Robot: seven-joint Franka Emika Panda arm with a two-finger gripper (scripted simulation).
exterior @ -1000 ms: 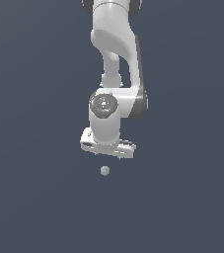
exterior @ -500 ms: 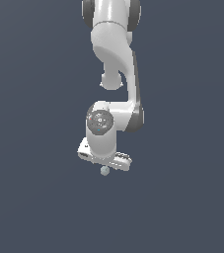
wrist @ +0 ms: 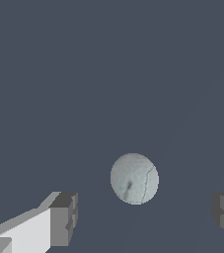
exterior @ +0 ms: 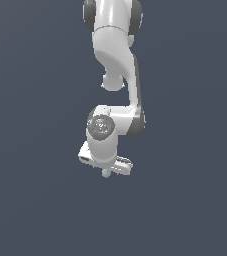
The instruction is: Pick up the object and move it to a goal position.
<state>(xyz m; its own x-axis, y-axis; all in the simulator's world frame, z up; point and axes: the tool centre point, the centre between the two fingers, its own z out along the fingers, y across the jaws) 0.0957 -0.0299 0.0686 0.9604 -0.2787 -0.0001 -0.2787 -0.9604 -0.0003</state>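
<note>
The object is a tiny pale grey-green ball (wrist: pixel 134 178). In the wrist view it lies below my two fingertips (wrist: pixel 64 220), which stand wide apart and do not touch it. My gripper (wrist: pixel 145 217) is open above it. In the exterior view the ball (exterior: pixel 105 173) shows only as a small pale spot just under the white hand, and my gripper (exterior: pixel 106 171) is mostly hidden behind the arm's wrist.
A plain dark blue-grey surface (exterior: pixel 35 200) fills both views. The white arm (exterior: pixel 115 65) comes down from the top of the exterior view.
The arm has come down over the ball. One second ago the hand was above it with a gap; now the ball still sits below the fingers.
</note>
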